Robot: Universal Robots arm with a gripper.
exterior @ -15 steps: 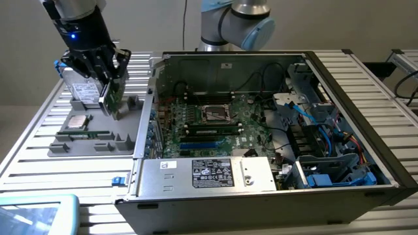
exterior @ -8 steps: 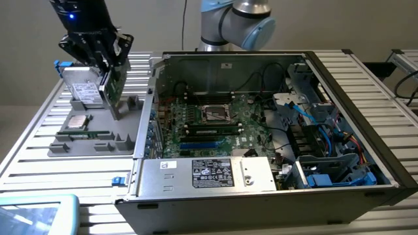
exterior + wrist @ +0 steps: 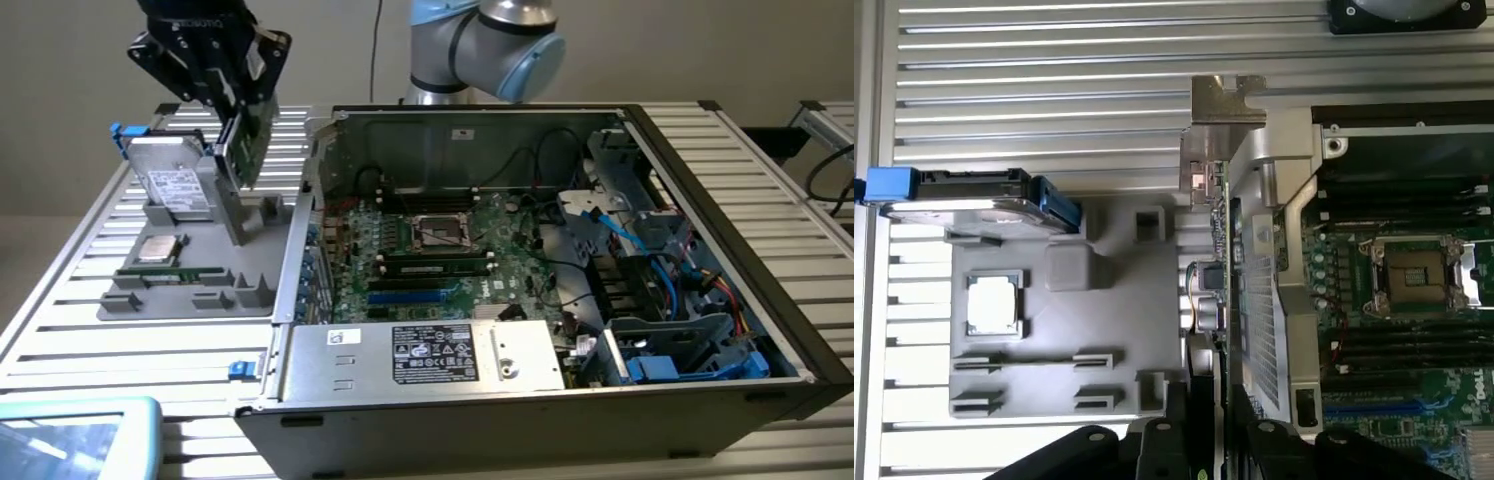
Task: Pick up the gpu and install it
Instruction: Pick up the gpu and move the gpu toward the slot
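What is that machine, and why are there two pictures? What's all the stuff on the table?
It's a robot arm with a gripper, a kind of pinching hand. One picture is taken from a camera standing nearby, the other from a camera on the arm's wrist, looking down. The gripper is pinching the gpu, a flat computer card, upright over a grey tray. The tray also holds a metal drive, a square chip and a thin memory stick. Beside it is an open computer.
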